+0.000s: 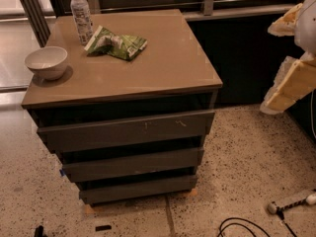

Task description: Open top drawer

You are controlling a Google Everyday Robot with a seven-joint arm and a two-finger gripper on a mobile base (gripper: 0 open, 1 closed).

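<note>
You've got the top drawer (126,130) just under the counter (163,63), pale scratches right of centre. The gripper (270,68) hangs well off to its right, jaws spread wide, touching nothing.

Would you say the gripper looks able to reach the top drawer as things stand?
Probably yes. The gripper hangs right of the cabinet, apart from it, and nothing stands between it and the top drawer. The bowl, bottle and snack bag sit on the cabinet top, out of the way.
</note>
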